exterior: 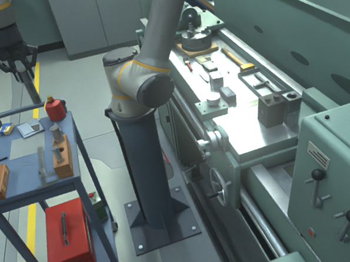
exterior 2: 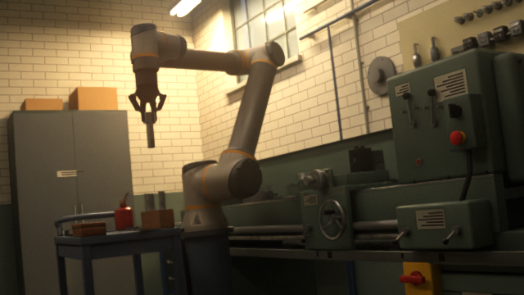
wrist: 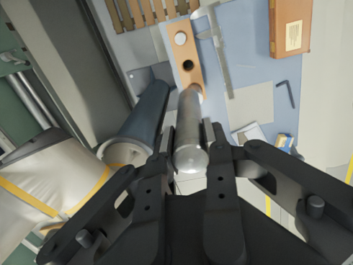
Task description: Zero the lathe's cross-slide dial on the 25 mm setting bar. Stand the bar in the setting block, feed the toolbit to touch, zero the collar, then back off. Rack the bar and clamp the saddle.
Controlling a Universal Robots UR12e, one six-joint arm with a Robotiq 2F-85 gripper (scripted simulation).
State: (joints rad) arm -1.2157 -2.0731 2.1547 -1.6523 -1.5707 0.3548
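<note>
The grey steel setting bar hangs upright from my gripper, high above the blue cart. Below it on the cart lies the orange wooden rack, where two bars stand and one hole in the middle shows empty. The lathe's saddle with its dark setting block, cross-slide dial and handwheel lies well to the right, beyond the arm's pedestal. My gripper is closed and holds the setting bar by its upper end.
The lathe bed carries a chuck, a hammer and small blocks. On the cart lie a caliper, a wooden box, a hex key and a red oil can. A red toolbox sits on the lower shelf.
</note>
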